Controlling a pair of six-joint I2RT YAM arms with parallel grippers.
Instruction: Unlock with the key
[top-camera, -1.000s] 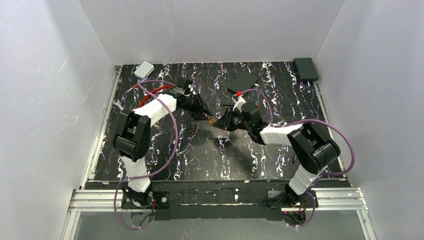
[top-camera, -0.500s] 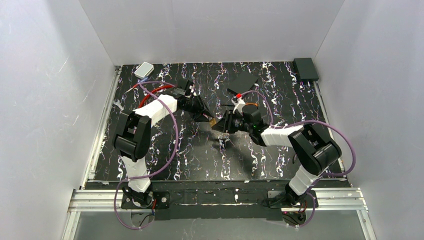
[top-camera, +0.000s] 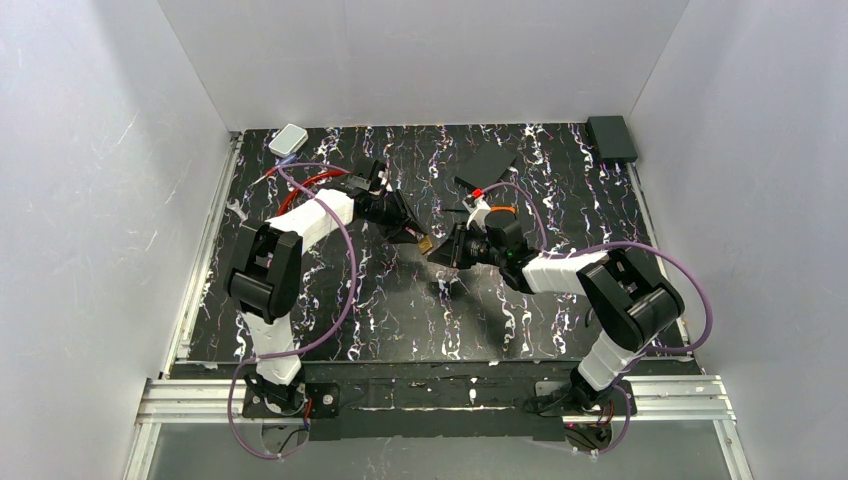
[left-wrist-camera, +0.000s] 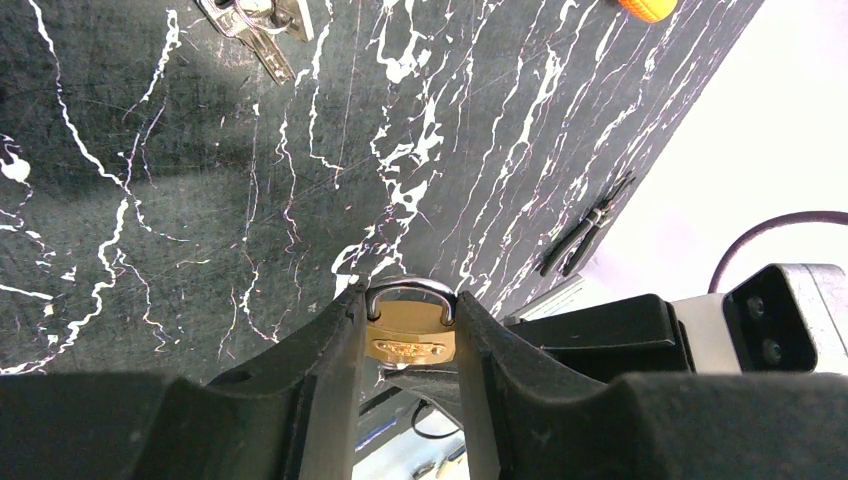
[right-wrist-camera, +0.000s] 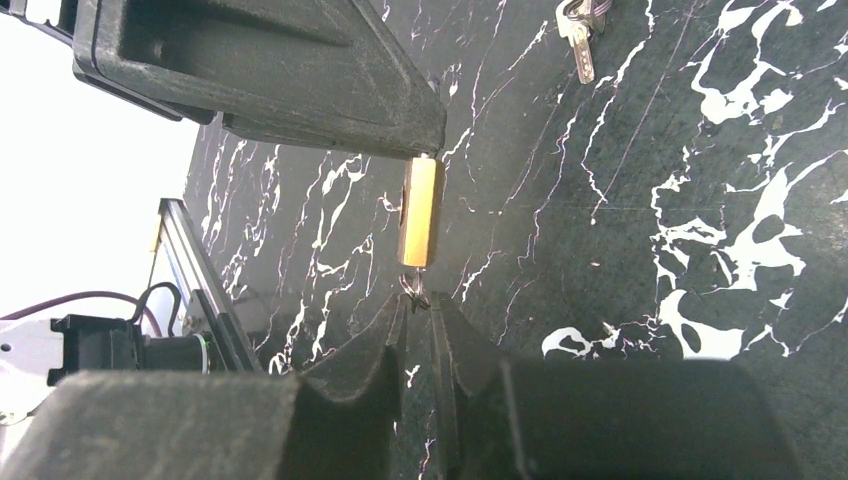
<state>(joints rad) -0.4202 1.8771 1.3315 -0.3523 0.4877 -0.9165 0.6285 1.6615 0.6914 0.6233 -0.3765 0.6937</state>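
Left gripper (left-wrist-camera: 410, 302) clamps the brass padlock (left-wrist-camera: 410, 340) between its fingers; right gripper (right-wrist-camera: 418, 303) pinches the key (right-wrist-camera: 413, 289) at its fingertips, the key mostly hidden.

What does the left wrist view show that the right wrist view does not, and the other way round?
Only the left wrist view: the padlock's broad brass face with its shackle. Only the right wrist view: the padlock's narrow side, and the right fingers pinching the small key at its underside. Both: the padlock clamped between the left fingers, and a loose bunch of keys lying on the marbled table.
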